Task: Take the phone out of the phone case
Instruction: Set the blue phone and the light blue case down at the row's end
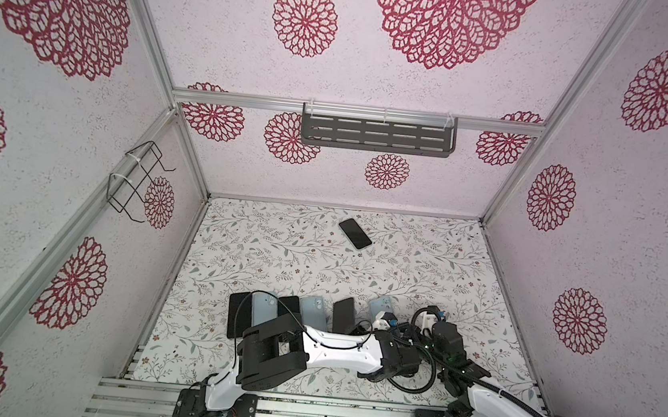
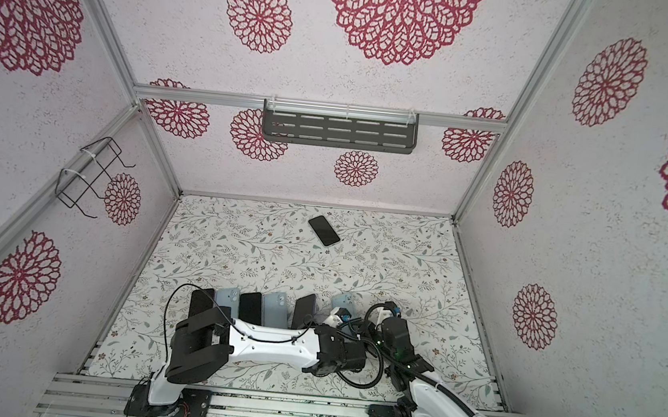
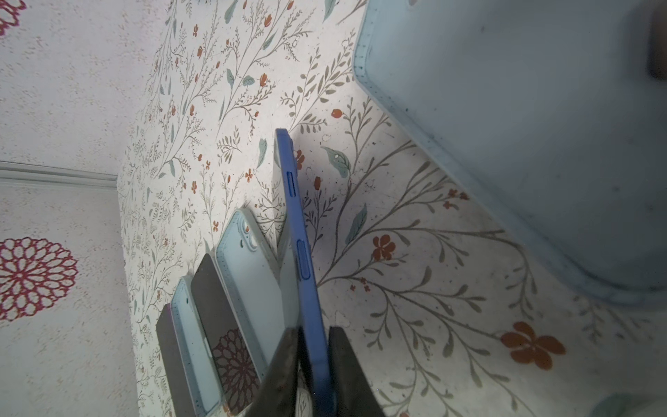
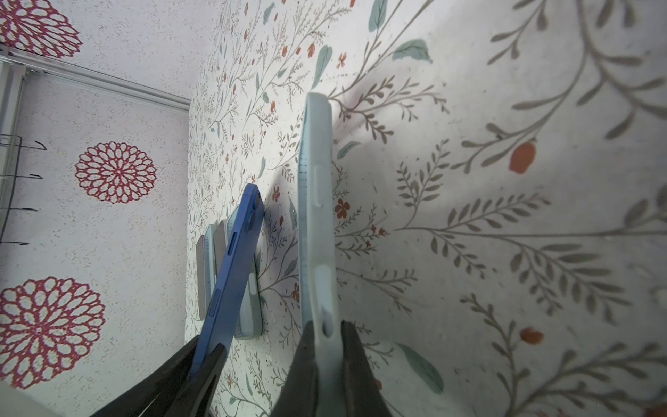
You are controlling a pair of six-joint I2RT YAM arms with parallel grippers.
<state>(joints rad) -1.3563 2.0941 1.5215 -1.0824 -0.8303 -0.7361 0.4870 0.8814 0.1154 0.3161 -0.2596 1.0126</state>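
Phone: the blue phone [image 3: 301,252] is edge-on, clamped between the fingers of the left tool [image 3: 314,330], above the surface [image 1: 402,266].
Case: the pale blue case [image 4: 317,216] is pinched by the closed right tool [image 4: 327,325], near the phone but apart from it. It looks empty.
Handling: the phone is likely stiff, slick and breakable, so grip its flat faces. The case is probably light and bendy.
Other things: a row of phones and cases [image 1: 314,308] lies on the surface. Cannot tell if the cases are filled.
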